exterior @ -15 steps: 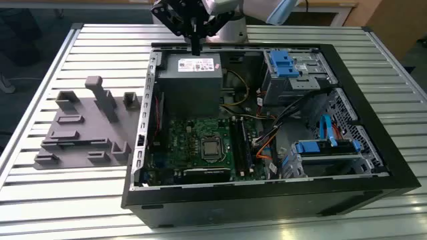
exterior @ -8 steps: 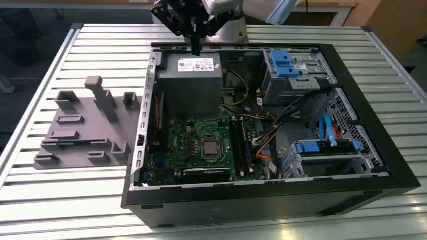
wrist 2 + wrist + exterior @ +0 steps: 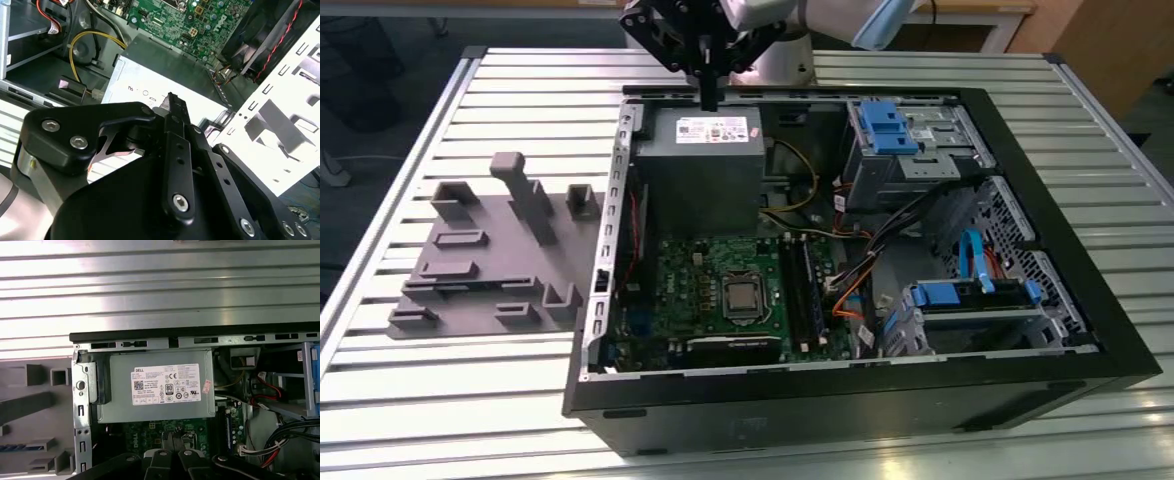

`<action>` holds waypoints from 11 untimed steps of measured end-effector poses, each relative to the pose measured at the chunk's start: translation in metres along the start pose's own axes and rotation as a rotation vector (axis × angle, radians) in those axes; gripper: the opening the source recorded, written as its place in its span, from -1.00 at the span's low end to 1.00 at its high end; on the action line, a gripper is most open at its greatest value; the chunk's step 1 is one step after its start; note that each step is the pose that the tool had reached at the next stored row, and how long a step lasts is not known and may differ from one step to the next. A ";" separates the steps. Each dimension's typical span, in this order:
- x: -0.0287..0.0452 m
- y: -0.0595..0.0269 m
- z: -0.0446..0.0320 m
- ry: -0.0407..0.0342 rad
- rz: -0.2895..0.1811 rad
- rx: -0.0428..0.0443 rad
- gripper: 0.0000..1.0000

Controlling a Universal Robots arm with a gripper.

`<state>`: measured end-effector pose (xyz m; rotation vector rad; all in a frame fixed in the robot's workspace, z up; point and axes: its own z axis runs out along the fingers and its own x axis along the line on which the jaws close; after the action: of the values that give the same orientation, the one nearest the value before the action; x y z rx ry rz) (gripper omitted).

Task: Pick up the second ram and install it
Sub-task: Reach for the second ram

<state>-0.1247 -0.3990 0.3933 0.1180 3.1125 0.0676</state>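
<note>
**Status.** The gripper [image 3: 710, 98] hangs above the power supply [image 3: 700, 135], at the far edge of the case [image 3: 854, 405]. In the second wrist view its fingers [image 3: 172, 107] are pressed together with nothing between them. In the first wrist view a bluish strip [image 3: 15, 446] lies in a slot of the fixture [image 3: 30, 407]. Treat this strip as the ram, though too little of it shows to be sure. It sits outside the case, well apart from the gripper.

**Hazards.**
- Closed fingers cannot straddle the ram. If you lower them as they are, they press on its edge or on the fixture.
- Upright blocks [image 3: 520, 195] stand near the slots. A low or slanted approach likely strikes one.
- The strip is long and thin. An off-centre grip lets it tilt or slip.
- Carrying it low risks catching the case rim or the power supply.
- Cables [image 3: 907, 215] run close to the motherboard [image 3: 707, 280]. A snagged wire deflects the ram.
- Uneven or misaligned seating force can stress the board.
</note>
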 end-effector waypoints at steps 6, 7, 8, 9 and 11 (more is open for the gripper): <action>0.0039 -0.0002 -0.0001 0.0000 0.000 0.0000 -0.79; 0.0045 -0.0003 -0.0001 0.0000 0.000 0.0000 -0.79; 0.0048 -0.0003 -0.0001 0.0000 0.000 0.0000 -0.79; 0.0051 -0.0003 -0.0001 0.0000 0.000 0.0000 -0.79; 0.0056 -0.0004 -0.0001 0.0000 0.000 0.0000 -0.79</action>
<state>-0.1304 -0.3989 0.3933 0.1179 3.1125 0.0676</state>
